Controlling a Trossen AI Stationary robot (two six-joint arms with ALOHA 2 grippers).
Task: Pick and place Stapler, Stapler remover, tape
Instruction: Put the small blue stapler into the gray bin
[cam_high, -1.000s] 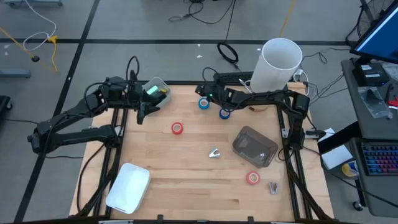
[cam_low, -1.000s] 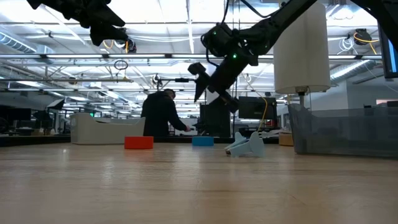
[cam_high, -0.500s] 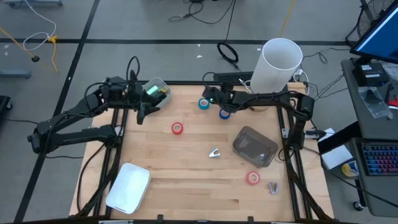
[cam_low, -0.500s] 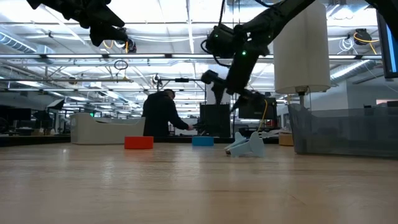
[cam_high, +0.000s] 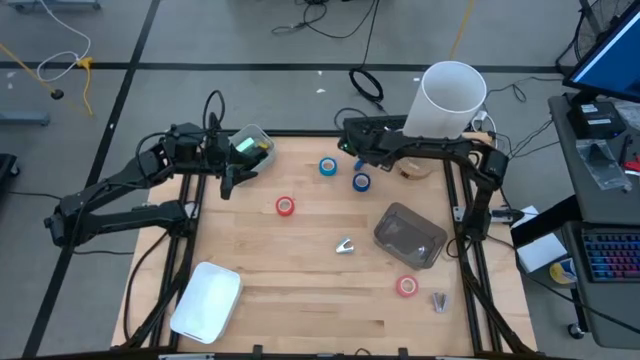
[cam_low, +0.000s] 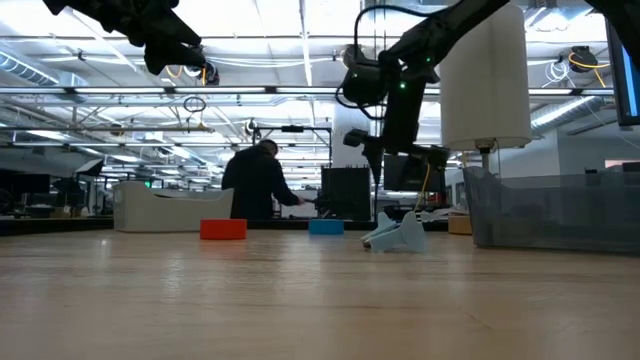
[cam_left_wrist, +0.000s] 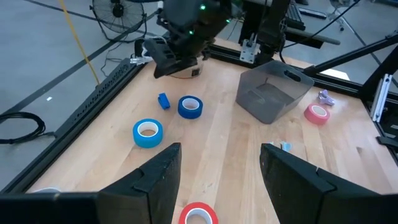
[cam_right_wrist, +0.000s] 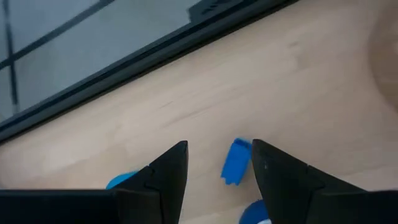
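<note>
Presently, operator, your grey bin (cam_high: 410, 236) sits on the table's right half and holds nothing that I can make out; the clear tub (cam_high: 252, 146) at the far left corner shows green contents I cannot identify, and the white tray (cam_high: 207, 298) lies near the front left. Two blue tape rolls (cam_high: 328, 167) (cam_high: 361, 181) rest apart near the far edge, a red roll (cam_high: 286, 206) sits centrally, another red roll (cam_high: 406, 286) front right. Your right gripper (cam_right_wrist: 217, 165) has swung rightward off the blue rolls since a second ago and hangs open, empty, above a small blue piece (cam_right_wrist: 236, 161). Your left gripper (cam_left_wrist: 219, 168) waits open, empty, unmoved.
</note>
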